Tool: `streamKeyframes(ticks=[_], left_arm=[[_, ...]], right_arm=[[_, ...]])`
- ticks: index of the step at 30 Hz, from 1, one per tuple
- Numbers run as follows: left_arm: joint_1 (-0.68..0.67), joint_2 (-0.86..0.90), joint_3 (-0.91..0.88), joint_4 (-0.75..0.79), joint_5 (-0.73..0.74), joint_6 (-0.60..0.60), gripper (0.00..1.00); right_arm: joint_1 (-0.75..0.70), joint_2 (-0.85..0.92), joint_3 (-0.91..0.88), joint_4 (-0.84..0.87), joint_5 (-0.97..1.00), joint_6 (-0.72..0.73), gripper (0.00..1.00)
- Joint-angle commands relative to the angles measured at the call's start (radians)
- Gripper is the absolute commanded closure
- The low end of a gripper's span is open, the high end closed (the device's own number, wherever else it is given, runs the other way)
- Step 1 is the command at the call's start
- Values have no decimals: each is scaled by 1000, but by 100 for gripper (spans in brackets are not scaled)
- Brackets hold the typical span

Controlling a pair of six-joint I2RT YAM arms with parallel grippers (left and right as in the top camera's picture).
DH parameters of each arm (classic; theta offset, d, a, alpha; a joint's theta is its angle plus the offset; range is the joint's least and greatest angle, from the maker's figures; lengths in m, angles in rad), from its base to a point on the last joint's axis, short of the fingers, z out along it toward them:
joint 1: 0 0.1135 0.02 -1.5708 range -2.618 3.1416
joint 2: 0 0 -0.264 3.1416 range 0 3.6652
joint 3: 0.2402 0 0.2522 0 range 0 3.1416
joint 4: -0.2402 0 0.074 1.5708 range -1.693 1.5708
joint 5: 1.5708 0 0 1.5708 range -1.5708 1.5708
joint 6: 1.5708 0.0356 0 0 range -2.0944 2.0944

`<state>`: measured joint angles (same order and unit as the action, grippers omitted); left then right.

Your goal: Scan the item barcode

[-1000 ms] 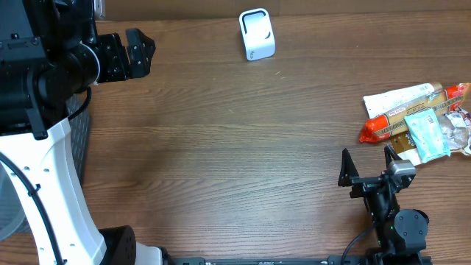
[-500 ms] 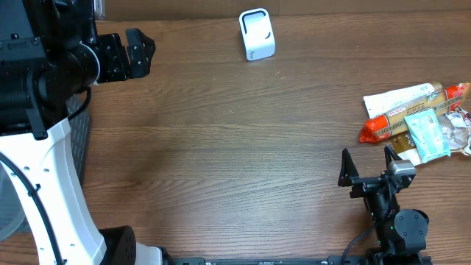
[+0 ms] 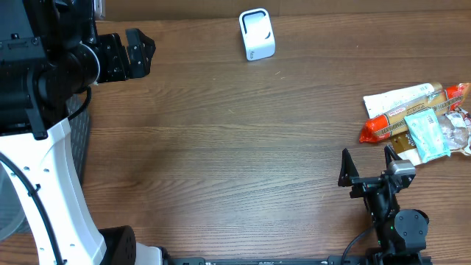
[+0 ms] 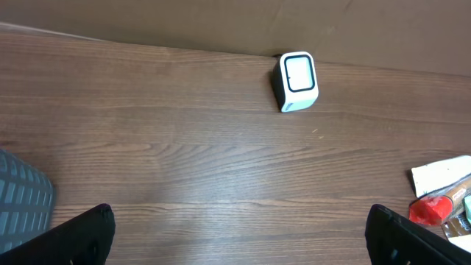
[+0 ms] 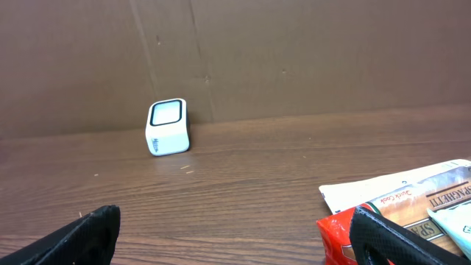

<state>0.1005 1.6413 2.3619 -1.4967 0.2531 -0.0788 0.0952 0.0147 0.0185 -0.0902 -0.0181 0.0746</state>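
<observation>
from overhead we see the left hand (image 3: 142, 51) at the far left of the worktop (image 3: 221, 147), its fingers spread wide and holding nothing. the right hand (image 3: 366, 163) sits at the near right, also wide and empty. the white scanner (image 3: 257, 34) stands at the far edge, well apart from both hands. the pile of packets (image 3: 416, 118) lies at the right edge, near the right hand but not touching it. in the left wrist view we find two dark fingertips (image 4: 88, 234) at the bottom corners, the scanner far ahead between them and a grey bin (image 4: 22, 199) at the left. in the right wrist view the scanner stands before a cardboard wall (image 5: 294, 51), and the packets lie by the right fingertip.
</observation>
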Motion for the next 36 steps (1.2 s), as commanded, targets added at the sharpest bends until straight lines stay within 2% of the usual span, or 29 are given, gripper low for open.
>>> streamKeyframes(ticks=[1,4,8,10,17,24,30,36], left_arm=[[10,-10,12,-11,-1,4,0],[-6,-60,-60,22,3,3,0],[-37,-185,-307,203,3,4,0],[-49,-298,-544,388,3,4,0],[-63,-628,-1161,894,3,12,0],[-90,-966,-1714,1326,3,162,0],[-115,-1228,-2039,1503,6,282,0],[-114,-1423,-2223,1509,5,305,0]], right_arm=[[6,-12,-10,6,10,1,0],[6,-12,-10,6,10,1,0],[6,-12,-10,6,10,1,0],[6,-12,-10,6,10,2,0],[6,-12,-10,6,10,1,0],[6,-12,-10,6,10,1,0],[6,-12,-10,6,10,1,0],[6,-12,-10,6,10,1,0]])
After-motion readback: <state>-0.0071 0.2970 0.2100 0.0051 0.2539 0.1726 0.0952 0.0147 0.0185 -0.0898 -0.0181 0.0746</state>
